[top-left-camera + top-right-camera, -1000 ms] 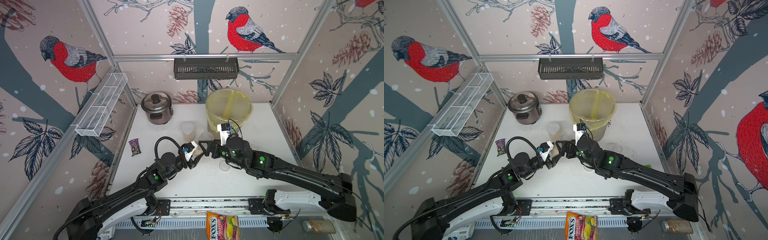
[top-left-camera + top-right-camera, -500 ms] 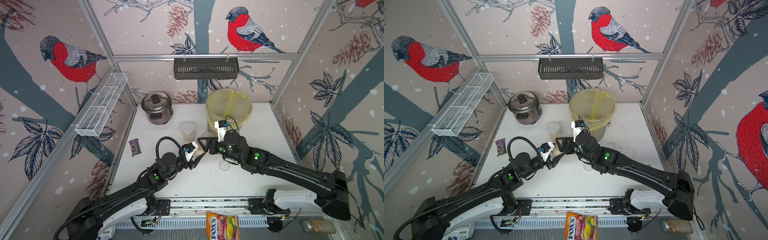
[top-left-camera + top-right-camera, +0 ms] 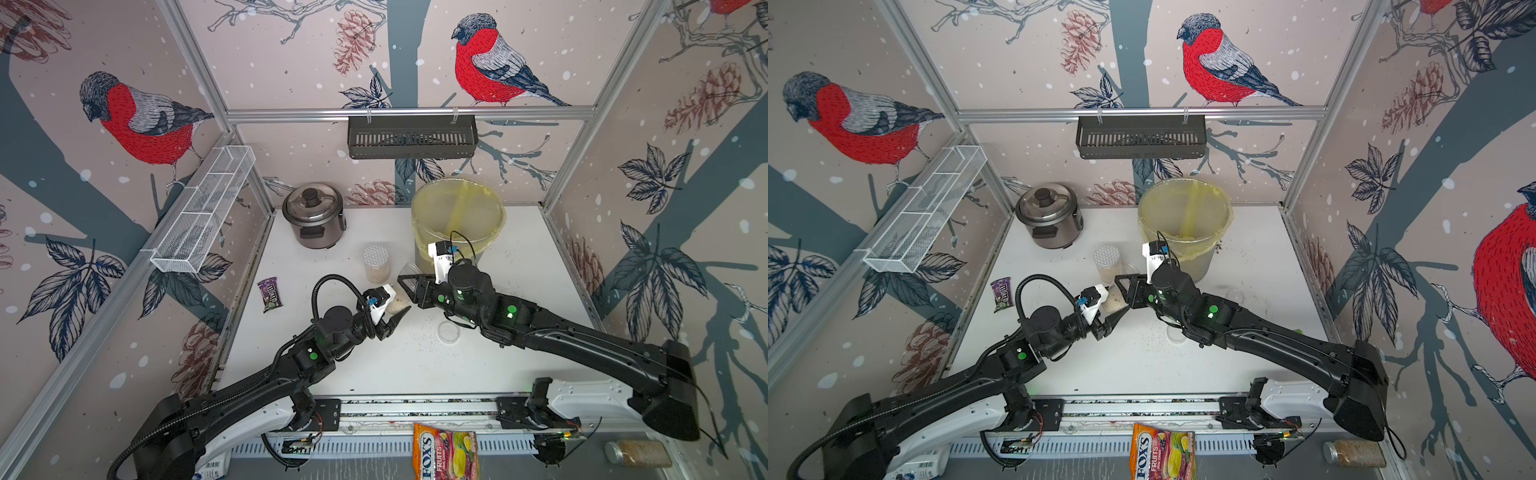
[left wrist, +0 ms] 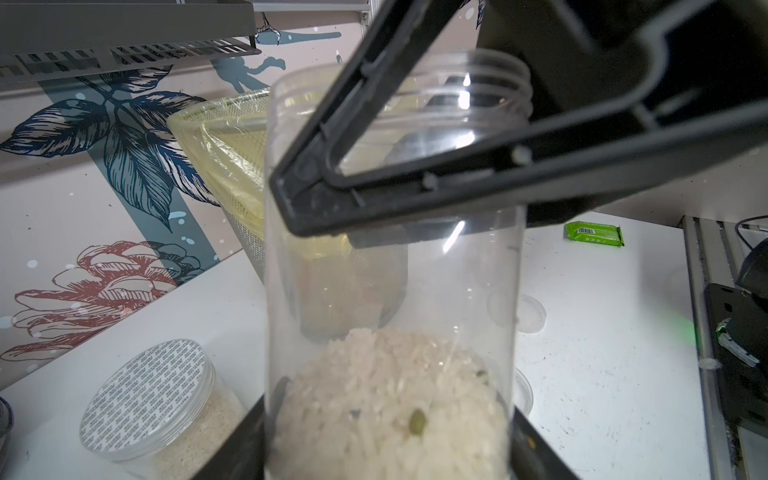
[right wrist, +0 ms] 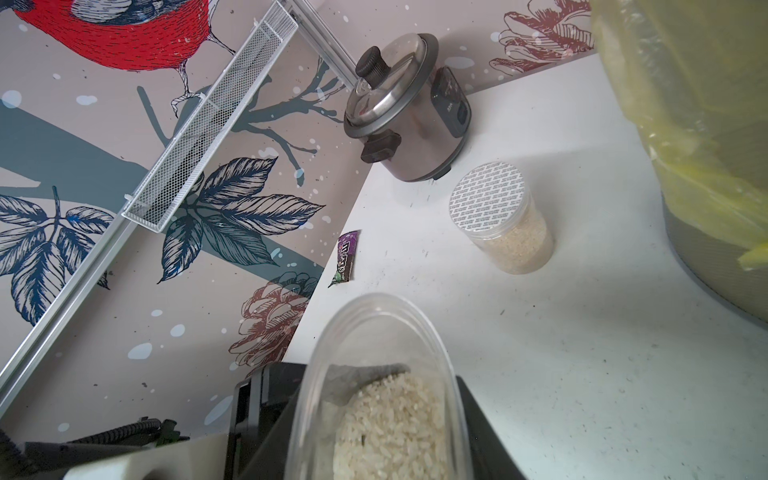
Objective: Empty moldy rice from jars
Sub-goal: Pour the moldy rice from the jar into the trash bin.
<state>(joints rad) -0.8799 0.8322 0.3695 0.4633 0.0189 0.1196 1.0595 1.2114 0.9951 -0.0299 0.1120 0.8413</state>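
**Ana:** Where was the jar?

**Ben:** The narrow clear plastic jar [image 4: 390,270], lidless, filled the middle of the left wrist view. In both top views it sat at centre frame, held above the white table [image 3: 415,365]. The off-white moldy rice [image 4: 386,395] lay heaped in its lower end.

**Ana:** Who had hold of it?

**Ben:** The left gripper [image 3: 397,311] was pinching the lower body, a finger on each side, level with the grains. The right gripper [image 3: 409,291] had its jaws astride the upper wall just under the threaded neck, one finger in front and one behind. Whether they pressed on it, I couldn't tell.

**Ana:** How would it handle?

**Ben:** Light, I judged. The thin smooth plastic was probably slippery and would give under a hard squeeze. The rice was loose and would slide once the open mouth tipped.

**Ana:** Best hold?

**Ben:** The straight wall below the threads. It looked stiffer there, and that hold kept the mouth clear for pouring into the large translucent bin lined with a yellow bag [image 3: 490,232], upper centre. The wider clear jar with a silver dotted lid [image 3: 376,264] stood closed just above the grippers in frame.
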